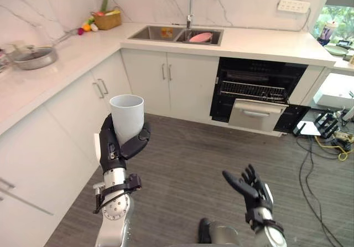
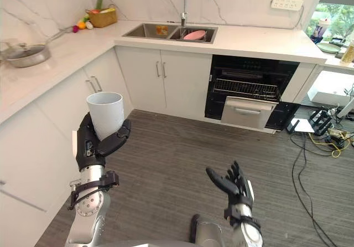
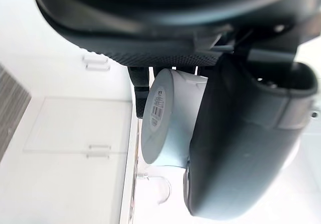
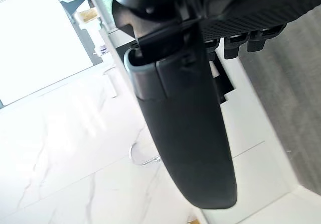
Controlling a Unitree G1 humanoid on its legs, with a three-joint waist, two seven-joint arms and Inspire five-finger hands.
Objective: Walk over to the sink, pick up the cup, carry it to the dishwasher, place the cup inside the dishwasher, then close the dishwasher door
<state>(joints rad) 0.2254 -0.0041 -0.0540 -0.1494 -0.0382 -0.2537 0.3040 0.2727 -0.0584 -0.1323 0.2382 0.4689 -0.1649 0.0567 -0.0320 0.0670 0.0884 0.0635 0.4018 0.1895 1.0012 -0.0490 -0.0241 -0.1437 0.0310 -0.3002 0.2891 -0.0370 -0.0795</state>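
The left hand (image 1: pixel 113 144) is holding the white cup (image 1: pixel 127 114) in the air above the grey plank floor (image 1: pixel 182 164), at about 8 o'clock from the middle of the left eye view. Its fingers and thumb are wrapping round the lower half of the cup, the thumb crossing the wall on the 3 o'clock side. The cup is standing upright. Its long axis is running from 6 to 12 o'clock, the open mouth is facing up toward 12 and the narrower base is sitting down inside the grasp. In the left wrist view the cup's base (image 3: pixel 158 116) is turning toward the camera, with a small sticker on it.

The right hand (image 1: pixel 250 190) is hanging at about 4 o'clock from the cup, well apart from it. Its fingers are spreading apart and relaxing, and they are holding nothing.

The dishwasher (image 1: pixel 257 94) is sitting under the white counter (image 1: pixel 265 39) at about 2 o'clock from the cup, well apart from it. Its dark inside is showing, with a wire rack (image 1: pixel 251 89) visible. The sink (image 1: pixel 160 34) is lying at roughly 1 o'clock from the cup, set in the counter, with a pink dish (image 1: pixel 200 37) in its 3 o'clock basin and a tap (image 1: pixel 193 0) arching above. A pan (image 1: pixel 33 57) is resting on the counter at 10 o'clock from the cup.
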